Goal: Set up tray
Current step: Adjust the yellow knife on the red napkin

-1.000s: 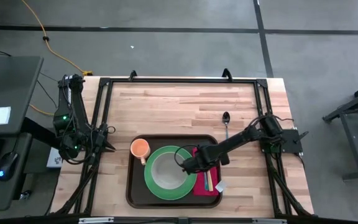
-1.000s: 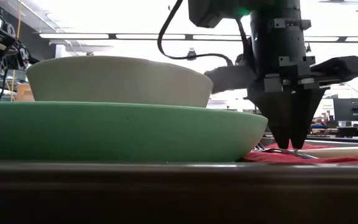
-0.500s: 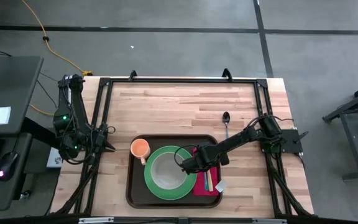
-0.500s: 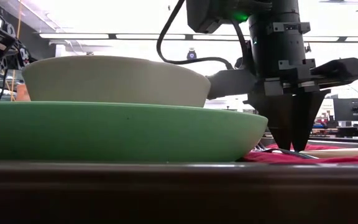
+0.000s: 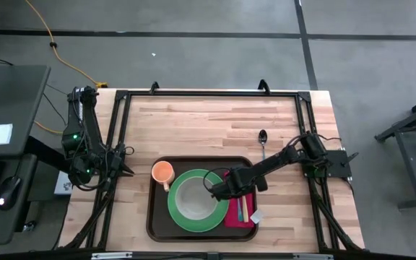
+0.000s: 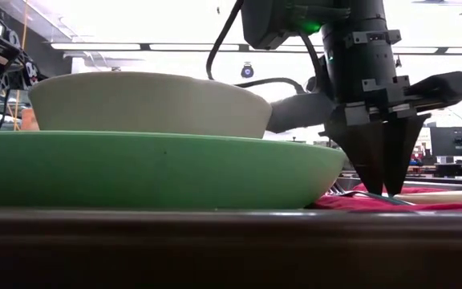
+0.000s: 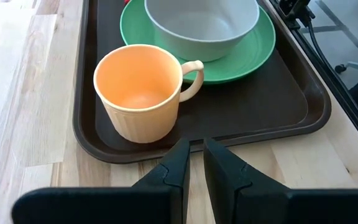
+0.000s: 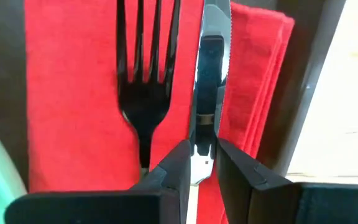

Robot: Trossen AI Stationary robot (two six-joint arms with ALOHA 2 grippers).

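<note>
Tray [image 5: 153,217] near the table [image 5: 193,119] front edge, carrying plate [image 5: 175,215], bowl [image 5: 191,198], cup [image 5: 163,172] and red napkin [image 8: 73,93]. Right gripper [image 8: 201,163] over the tray's napkin, pinching the knife [image 8: 212,37] beside the fork [image 8: 143,93]. Left gripper [image 7: 193,163] just outside the tray's rim, nearly pressed together, empty.

Right arm extended across the desk, its dark two-finger hand [image 6: 385,191] pointing straight down, fingers nearly together; left arm folded, hand [image 7: 193,163] narrowly parted.
</note>
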